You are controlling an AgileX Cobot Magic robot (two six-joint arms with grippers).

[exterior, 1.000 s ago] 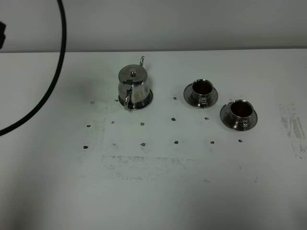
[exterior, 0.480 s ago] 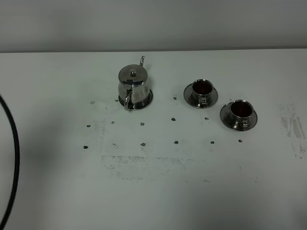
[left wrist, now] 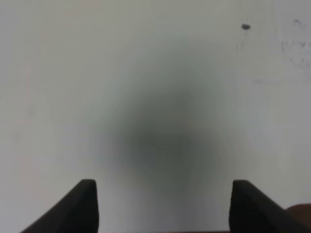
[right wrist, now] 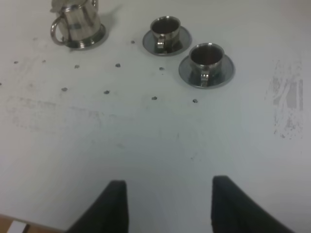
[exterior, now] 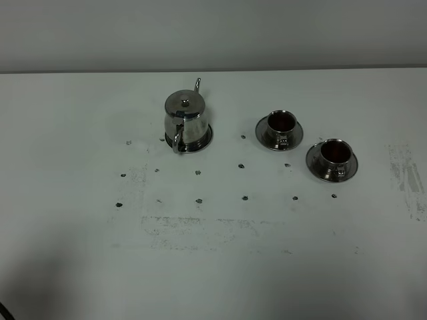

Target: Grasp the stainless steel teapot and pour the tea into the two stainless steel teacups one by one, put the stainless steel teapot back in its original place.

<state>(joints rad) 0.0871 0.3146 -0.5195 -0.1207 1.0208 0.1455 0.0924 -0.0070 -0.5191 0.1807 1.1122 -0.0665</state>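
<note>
White worktop (exterior: 213, 267), scuffed, with a loose grid of small dark dots.

Stainless steel teapot (exterior: 185, 121): upright, lid on, seated on the round steel coaster disc (exterior: 204, 140), whose rim shows around the pot's base. Loop handle faces the near edge; thin spout points toward the far wall. Teapot sits left of centre on the far half of the worktop.

Two stainless steel teacups, each on its own steel saucer, stand to the right of the teapot and apart from it. Nearer-to-pot cup (exterior: 281, 123) sits roughly level with the teapot; second cup (exterior: 335, 153) lies further right and closer to the near edge. Saucers near each other, not touching. Both cup interiors look dark reddish-brown; handles face the near edge.

Left claw (left wrist: 164, 204): fingers apart, nothing between them, above bare worktop only.

Right claw (right wrist: 169, 206): fingers apart, holding nothing, well back from the teapot and cups, which show beyond it in the right wrist view.
</note>
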